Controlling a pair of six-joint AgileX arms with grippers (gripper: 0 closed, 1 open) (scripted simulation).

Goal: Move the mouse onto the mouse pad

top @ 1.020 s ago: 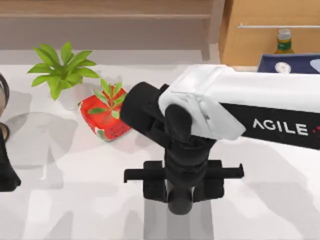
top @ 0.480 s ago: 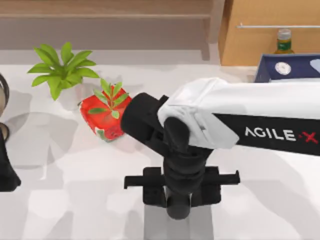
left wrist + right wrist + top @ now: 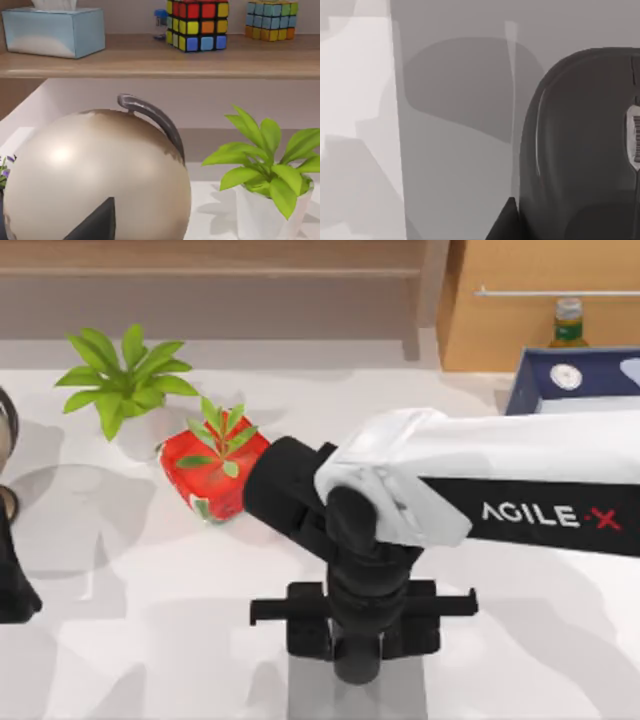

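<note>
My right gripper [image 3: 357, 665] hangs low over the near-centre of the table, wrist pointing straight down. Directly beneath it lies the mouse pad [image 3: 305, 690], a grey strip running toward the near edge.

Right wrist view: the mouse [image 3: 585, 145] sits close up against the camera, dark and rounded, with the mouse pad [image 3: 455, 125] spread below it. One dark fingertip [image 3: 505, 220] shows beside the mouse's flank. I judge the mouse is held and above the pad, but I cannot tell whether the fingers are clamped on it or merely alongside.

Left arm is parked at the table's left edge; its wrist camera looks at a round metallic kettle [image 3: 95, 175], a potted plant [image 3: 267, 180] and a shelf [image 3: 160, 62].

Risks from here, as I judge them:
- The mouse appears about midway between the pad's left and right edges. If it shifts sideways before release, it may land straddling the pad edge.
- Opening from too high could let it bounce or roll off.
- A rounded shell offers poor purchase; it may slip or twist during descent.
- The red strawberry pot [image 3: 212, 475] stands behind and left of the gripper, clear unless the arm swings wide.
</note>
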